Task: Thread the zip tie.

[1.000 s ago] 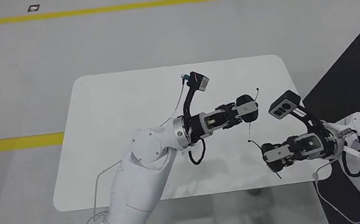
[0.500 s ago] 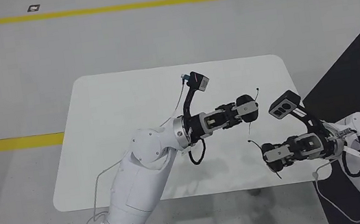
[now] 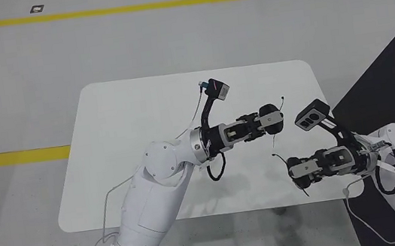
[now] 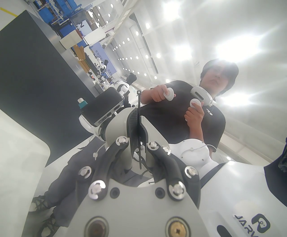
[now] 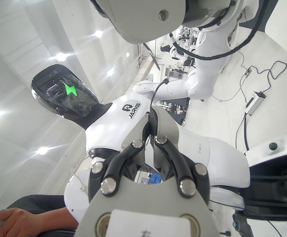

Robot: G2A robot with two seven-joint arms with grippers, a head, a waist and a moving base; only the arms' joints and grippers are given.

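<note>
Two grippers work above one white table point(image 3: 130, 132). The left gripper point(image 3: 273, 120), over the table's right half, is clamped narrow on the first zip tie point(image 4: 138, 101), a straight black strip. The right gripper point(image 3: 295, 171), over the table's near right edge, pinches the second zip tie point(image 5: 165, 82), which curves. The ties' tips lie near each other but apart.

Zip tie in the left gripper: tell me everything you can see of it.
The zip tie is a thin, straight black strip, plastic by its look. The left gripper is shut on its middle, textured pads pressing both sides. Its small square head stands beyond the fingertips; the tail sticks out on the other side of the fingers. It hangs above the white table, touched by the pads alone.
</note>
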